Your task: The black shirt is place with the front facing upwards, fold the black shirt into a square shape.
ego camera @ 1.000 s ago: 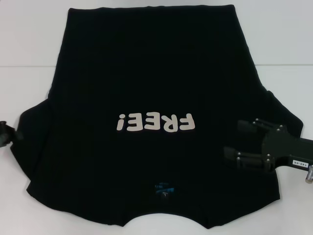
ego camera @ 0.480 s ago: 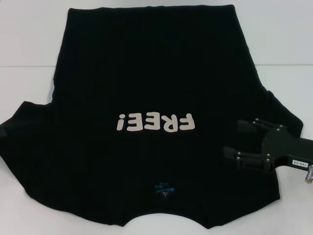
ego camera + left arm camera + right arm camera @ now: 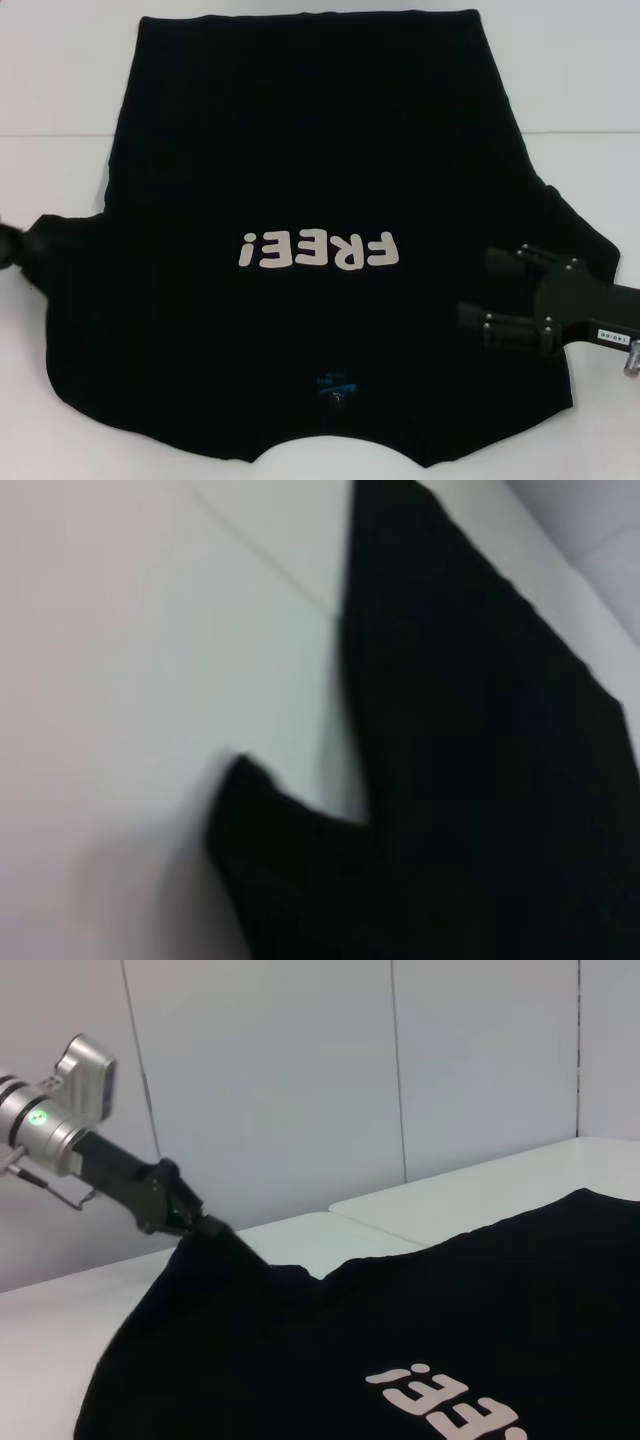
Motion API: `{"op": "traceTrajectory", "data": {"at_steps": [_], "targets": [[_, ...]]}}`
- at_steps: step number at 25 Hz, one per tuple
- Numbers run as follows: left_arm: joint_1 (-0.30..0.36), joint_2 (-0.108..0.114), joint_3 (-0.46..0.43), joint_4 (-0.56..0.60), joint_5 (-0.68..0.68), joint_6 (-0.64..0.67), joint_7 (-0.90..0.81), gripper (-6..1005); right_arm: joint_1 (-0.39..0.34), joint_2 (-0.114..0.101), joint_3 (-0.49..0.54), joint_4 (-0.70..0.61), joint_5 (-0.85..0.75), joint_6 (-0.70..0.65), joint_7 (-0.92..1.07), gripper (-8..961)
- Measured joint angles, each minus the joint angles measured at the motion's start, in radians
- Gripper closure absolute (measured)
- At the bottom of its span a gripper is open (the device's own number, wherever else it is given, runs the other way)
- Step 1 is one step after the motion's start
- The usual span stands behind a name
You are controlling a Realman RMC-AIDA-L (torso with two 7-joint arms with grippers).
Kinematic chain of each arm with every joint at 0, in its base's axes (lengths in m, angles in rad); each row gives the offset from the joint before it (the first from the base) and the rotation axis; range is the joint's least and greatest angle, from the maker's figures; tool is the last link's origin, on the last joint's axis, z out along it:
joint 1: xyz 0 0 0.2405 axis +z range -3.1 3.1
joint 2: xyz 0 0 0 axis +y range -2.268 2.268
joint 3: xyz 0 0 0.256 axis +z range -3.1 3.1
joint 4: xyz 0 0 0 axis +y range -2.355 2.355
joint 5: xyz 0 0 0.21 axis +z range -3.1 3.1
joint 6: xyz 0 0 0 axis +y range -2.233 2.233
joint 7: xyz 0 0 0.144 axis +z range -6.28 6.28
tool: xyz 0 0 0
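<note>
Black shirt (image 3: 300, 200): left sleeve lifted off the table.
Left gripper (image 3: 205, 1226): clamped on sleeve tip.
Right gripper (image 3: 500, 292): fingers parted, empty, hovering.

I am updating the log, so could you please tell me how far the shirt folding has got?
Barely begun. Done: the black shirt lies spread front up, FREE! lettering showing, no fold made. In hand: the left pincer has pinched the tip of one sleeve and holds it raised. The right pincer hovers open over the other sleeve, which lies flat. Left: both sleeve folds and the folds to a square.
</note>
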Motion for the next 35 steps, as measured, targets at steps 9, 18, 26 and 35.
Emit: {"op": "traceTrajectory", "data": {"at_steps": [9,18,26,35], "targets": [[-0.122,-0.091,0.248,0.126,0.011,0.042,-0.024,979,-0.002,0.0,-0.006,0.014,-0.003,0.002,0.0,40],[-0.179,-0.15,0.396,0.084,0.034,-0.067,-0.124,947,-0.002,0.0,-0.009,0.029,-0.004,0.007,0.0,40],[-0.139,-0.116,0.177,-0.093,-0.139,-0.003,-0.038,786,-0.002,0.0,-0.004,0.028,-0.004,0.01,0.0,40],[-0.024,-0.066,0.06,-0.122,-0.15,0.001,-0.066,432,-0.002,0.0,-0.001,0.028,-0.003,0.014,0.0,40]]}}
